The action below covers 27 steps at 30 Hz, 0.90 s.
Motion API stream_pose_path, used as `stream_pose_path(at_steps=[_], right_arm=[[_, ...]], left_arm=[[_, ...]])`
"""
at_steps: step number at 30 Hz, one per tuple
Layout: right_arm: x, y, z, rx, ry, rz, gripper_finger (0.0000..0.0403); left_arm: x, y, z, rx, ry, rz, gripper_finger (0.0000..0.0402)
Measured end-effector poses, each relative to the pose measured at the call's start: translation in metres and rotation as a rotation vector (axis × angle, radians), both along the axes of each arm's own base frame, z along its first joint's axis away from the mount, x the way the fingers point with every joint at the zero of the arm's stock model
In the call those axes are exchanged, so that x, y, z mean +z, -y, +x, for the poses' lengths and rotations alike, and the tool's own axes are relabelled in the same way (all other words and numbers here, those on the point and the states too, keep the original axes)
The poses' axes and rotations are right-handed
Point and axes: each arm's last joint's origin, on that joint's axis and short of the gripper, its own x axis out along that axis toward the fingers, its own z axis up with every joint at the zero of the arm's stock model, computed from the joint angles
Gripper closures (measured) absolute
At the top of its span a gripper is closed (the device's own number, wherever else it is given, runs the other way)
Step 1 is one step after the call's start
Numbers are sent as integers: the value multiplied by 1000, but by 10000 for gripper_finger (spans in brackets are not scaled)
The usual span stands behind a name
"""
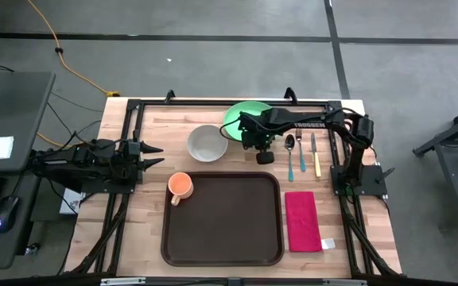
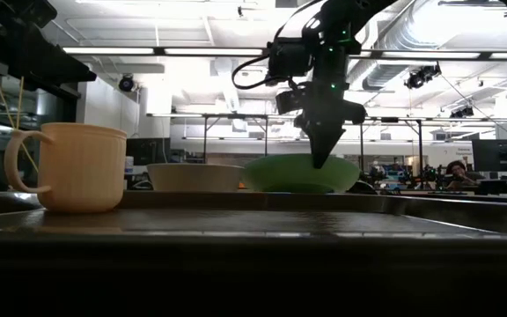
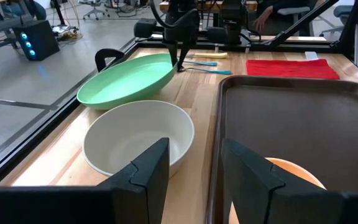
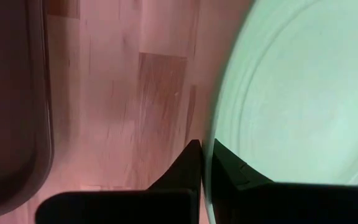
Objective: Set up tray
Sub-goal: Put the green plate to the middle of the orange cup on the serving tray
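The dark brown tray (image 1: 223,226) lies at the table's near middle, with an orange cup (image 1: 180,185) standing in its far left corner. Beyond the tray, my right gripper (image 1: 256,141) points down and is shut on the pale green plate (image 1: 241,116), which sits tilted (image 3: 126,81). A white bowl (image 1: 207,143) stands on the table left of the plate. My left gripper (image 1: 156,156) waits open at the table's left, level, its fingers pointing toward the bowl and touching nothing. My right gripper pinches the green plate's rim (image 4: 209,163) between its two fingers, on the side nearest the tray. The fingers come from above, pointing almost straight down (image 2: 321,157). The held side is raised and the plate tilts; whether its opposite rim touches the table I cannot tell.
A spoon (image 1: 290,148), a fork (image 1: 300,156) and a yellow-handled knife (image 1: 316,157) lie side by side right of the plate. A red napkin (image 1: 302,221) lies right of the tray. A black frame (image 1: 213,102) edges the table.
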Motion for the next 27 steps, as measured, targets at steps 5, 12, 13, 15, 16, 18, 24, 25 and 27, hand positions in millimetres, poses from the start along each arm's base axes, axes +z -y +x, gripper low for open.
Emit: stream_pose_path(at_steps=[5,12,13,15,16,18,24,25,27], right_arm=[[0,0,0,-3,-1,1,402],[0,1,-1,-7,-7,-15,402],[0,1,-1,-8,-9,-20,402],[2,1,-2,-16,-10,-38,402],[4,1,-2,-18,-8,-46,402],[10,2,-5,-26,9,-51,402],[30,-1,-13,-54,57,-77,403],[35,-2,-15,-56,68,-82,403],[41,-4,-17,-61,83,-98,403]], left_arm=[[0,0,0,0,0,0,222],[0,0,0,-1,0,-1,222],[0,0,0,-1,0,-1,222],[0,0,0,-1,1,-1,222],[0,0,0,-1,0,-1,222],[0,0,0,-1,1,-3,222],[0,0,0,1,2,-10,222],[0,0,0,1,3,-10,222],[0,0,0,1,3,-13,222]])
